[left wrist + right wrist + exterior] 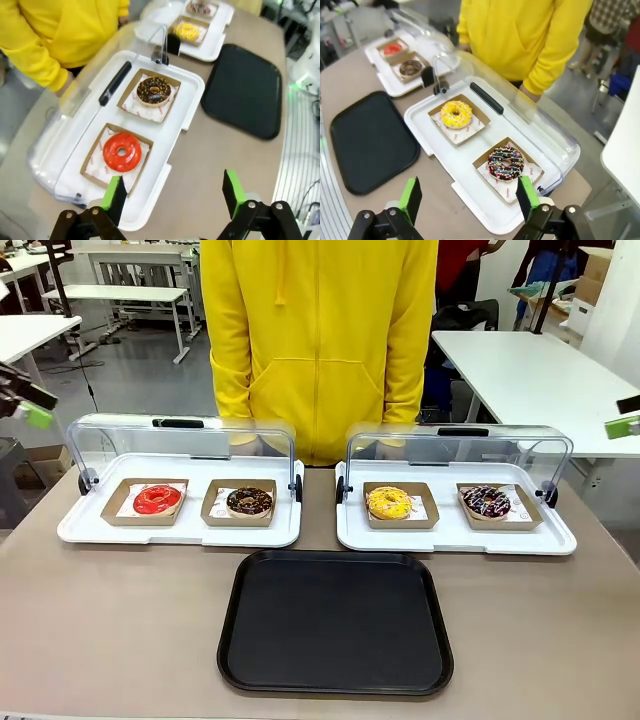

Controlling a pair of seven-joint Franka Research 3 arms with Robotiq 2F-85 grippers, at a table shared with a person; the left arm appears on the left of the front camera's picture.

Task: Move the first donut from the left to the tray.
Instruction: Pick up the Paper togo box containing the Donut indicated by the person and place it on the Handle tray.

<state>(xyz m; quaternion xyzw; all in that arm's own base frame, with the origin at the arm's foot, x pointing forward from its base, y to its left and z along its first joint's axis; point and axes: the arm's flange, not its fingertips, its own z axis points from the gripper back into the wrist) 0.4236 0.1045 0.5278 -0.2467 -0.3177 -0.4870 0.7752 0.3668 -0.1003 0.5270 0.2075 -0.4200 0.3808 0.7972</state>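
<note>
Right now the red donut (pixel 122 151) sits in its little brown box (pixel 91 152) on the left white tray (pixel 187 97), with the clear lid (pixel 130 435) up. The big black tray (pixel 335 622) lies on the table just beside it, with nothing on it. The left gripper (pixel 174 187) hangs near the red donut, fingers wide apart, holding nothing. The right gripper (pixel 469 195) is spread wide too, near the sprinkled donut (pixel 505 163).

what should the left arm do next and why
Probably ease the left end effector forward and down over the red donut: its jaws stand open, nothing is held, the lid over that donut is raised, and the donut lies just ahead, not yet on the black tray.
</note>
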